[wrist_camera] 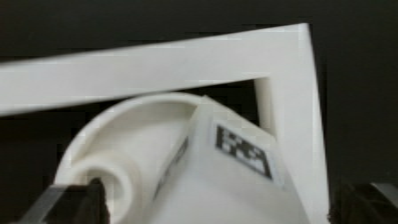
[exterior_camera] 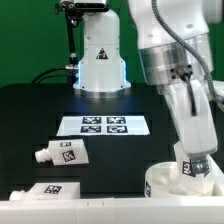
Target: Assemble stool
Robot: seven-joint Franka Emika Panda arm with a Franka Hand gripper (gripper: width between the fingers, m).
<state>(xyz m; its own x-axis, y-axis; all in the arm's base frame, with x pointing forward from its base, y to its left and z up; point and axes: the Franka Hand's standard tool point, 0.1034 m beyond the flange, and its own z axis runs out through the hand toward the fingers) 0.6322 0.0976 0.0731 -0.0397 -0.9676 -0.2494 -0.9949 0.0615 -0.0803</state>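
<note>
The stool's round white seat is at the front of the table, on the exterior view's right. In the wrist view the seat shows with a white leg standing in it, a black-and-white tag on the leg. My gripper is opening around the leg that stands in the seat. In the wrist view the gripper has the leg between its dark fingers, which stand at either side of it and open away from it. Two chunky white legs lie on the exterior view's left, one behind the other, both with tags.
The marker board lies flat mid-table. The white robot base stands at the back. A white frame wall runs just beyond the seat, and shows as a white strip along the table's front edge.
</note>
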